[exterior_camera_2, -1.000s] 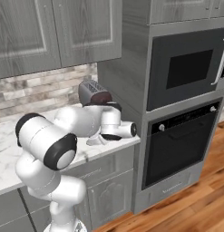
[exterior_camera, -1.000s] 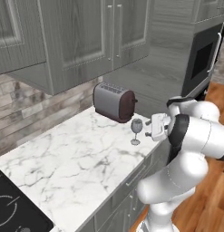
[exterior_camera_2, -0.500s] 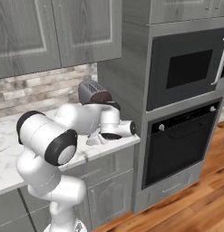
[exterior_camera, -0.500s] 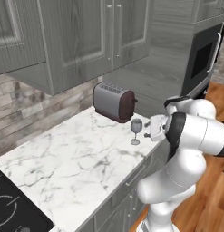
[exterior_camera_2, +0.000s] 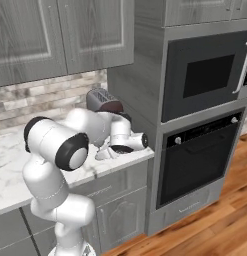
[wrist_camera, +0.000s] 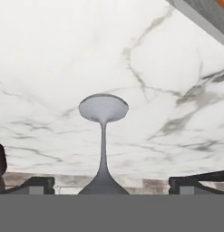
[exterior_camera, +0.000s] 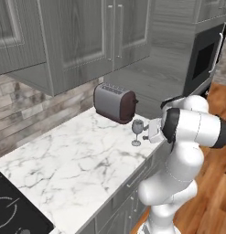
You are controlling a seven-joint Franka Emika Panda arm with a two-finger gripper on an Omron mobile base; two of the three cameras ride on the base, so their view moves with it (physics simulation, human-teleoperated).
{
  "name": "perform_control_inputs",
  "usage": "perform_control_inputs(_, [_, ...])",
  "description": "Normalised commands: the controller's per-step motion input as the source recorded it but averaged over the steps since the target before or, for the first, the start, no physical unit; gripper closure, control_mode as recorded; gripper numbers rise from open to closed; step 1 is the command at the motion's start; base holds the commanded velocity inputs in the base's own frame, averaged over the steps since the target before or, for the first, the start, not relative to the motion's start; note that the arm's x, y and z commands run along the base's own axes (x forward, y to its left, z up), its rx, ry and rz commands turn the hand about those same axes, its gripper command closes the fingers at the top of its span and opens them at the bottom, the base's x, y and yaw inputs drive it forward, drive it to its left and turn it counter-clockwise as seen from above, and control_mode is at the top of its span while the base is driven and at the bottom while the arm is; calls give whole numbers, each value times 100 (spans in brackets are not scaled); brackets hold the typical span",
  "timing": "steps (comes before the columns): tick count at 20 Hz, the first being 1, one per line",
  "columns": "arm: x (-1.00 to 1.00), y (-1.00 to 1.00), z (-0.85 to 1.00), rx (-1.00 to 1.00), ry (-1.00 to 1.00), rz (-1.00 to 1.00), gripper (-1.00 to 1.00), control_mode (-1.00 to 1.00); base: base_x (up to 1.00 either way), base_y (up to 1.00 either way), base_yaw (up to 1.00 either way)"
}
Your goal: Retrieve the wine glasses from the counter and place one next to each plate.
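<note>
The gripper [wrist_camera: 109, 183] stands released just short of the wine glass [exterior_camera: 137, 131] beside the toaster [exterior_camera: 115, 103]; closing in on the stem looks next.

Over the last second the arm has eased its hand in toward the wine glass [exterior_camera: 137, 131] standing on the bench [exterior_camera: 78, 164] in front of the toaster. In the left base view the gripper [exterior_camera: 150, 131] has closed the gap and now sits just beside the glass bowl, where earlier it hung a little farther off. In the right base view the wrist has drifted slightly left and up.
</note>
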Motion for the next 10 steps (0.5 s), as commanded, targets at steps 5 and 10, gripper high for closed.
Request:
perform_control_inputs(5, [9, 6, -26, 2, 8, 0, -100, -100, 0, 0, 0])
perform_control_inputs(10, [2, 0, -15, 0, 6, 0, -100, -100, 0, 0, 0])
